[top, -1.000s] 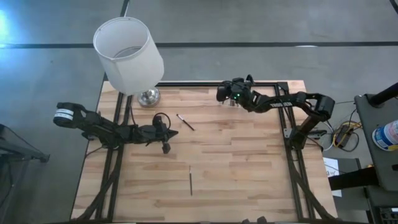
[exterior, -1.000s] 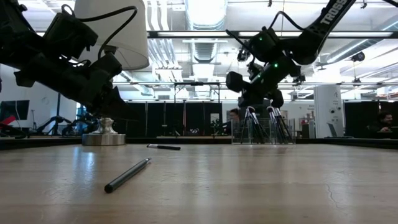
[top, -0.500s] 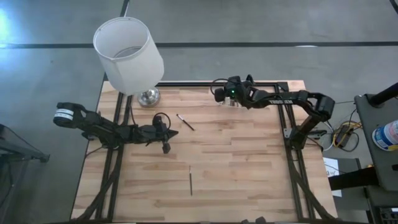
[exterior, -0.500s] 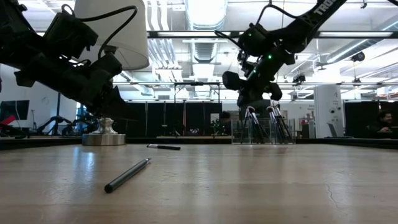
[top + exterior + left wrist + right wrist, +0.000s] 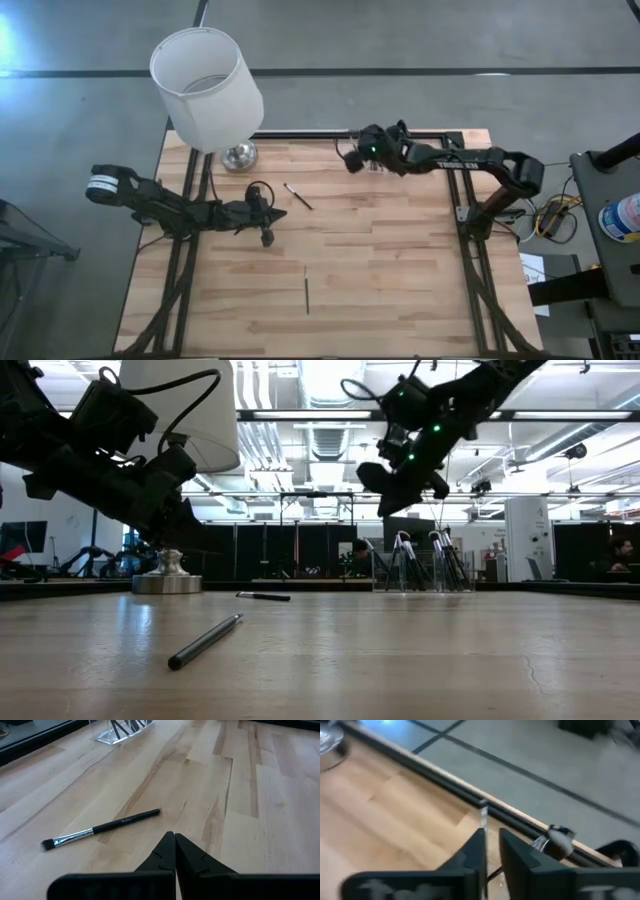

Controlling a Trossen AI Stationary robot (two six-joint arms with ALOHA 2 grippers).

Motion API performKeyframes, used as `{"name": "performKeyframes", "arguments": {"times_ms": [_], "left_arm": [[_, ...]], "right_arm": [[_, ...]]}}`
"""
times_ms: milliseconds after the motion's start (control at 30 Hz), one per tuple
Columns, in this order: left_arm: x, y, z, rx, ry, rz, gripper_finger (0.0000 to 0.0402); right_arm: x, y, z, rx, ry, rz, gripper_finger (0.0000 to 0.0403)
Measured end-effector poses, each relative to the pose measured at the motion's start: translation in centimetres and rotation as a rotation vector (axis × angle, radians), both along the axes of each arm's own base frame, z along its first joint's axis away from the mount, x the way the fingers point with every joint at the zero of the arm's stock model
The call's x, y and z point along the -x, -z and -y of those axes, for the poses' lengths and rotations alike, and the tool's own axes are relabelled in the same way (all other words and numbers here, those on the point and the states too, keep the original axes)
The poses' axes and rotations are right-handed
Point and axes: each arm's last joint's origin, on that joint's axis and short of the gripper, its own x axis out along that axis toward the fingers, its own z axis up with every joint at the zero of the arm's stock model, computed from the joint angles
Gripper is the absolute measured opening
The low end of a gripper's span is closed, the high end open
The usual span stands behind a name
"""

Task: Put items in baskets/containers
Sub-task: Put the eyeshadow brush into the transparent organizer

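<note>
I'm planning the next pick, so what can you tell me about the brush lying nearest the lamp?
The brush is slim, with a black handle bearing pale lettering, a shiny metal collar and a short dark bristle tip. It lies flat and diagonal on the wooden table, between the lamp base and the clear holder. Nothing touches it. The shut left gripper is just short of its handle end.

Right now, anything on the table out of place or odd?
Two brushes lie loose on the wood, not in the clear holder: one brush near the lamp base, one pen-like stick alone toward the near edge. The rest stand in the holder, leaning but contained. Nothing spilled or damaged.
</note>
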Motion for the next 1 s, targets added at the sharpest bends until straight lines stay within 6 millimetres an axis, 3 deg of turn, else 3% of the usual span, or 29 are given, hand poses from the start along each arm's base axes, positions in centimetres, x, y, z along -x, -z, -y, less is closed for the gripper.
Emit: {"name": "performKeyframes", "arguments": {"times_ms": [100,333,533,633,800,1000], "left_arm": [[0.0,0.0,0.0,0.001,0.000,0.000,0.0000],[0.1,0.2,0.0,0.018,-0.014,-0.007,0.0000],[0.2,0.5,-0.2,-0.036,-0.129,-0.021,0.0000],[0.8,0.9,-0.1,-0.044,-0.168,0.019,0.0000],[3.3,1.4,-0.1,0.029,-0.150,0.179,0.0000],[3.1,1.4,0.0,0.064,-0.106,0.172,0.0000]], "right_arm": [[0.5,0.9,-2.0,0.022,-0.076,-0.028,0.0015],[1.1,3.7,-8.2,0.076,-0.320,0.058,0.0009],[0.4,5.1,-11.9,-0.029,-0.592,0.295,0.0009],[-1.3,5.2,-12.4,-0.058,-0.606,0.298,0.0019],[-6.0,5.6,-12.2,-0.093,-0.600,0.216,0.0056],[-10.8,8.1,-11.6,-0.152,-0.575,0.095,0.0104]]}}
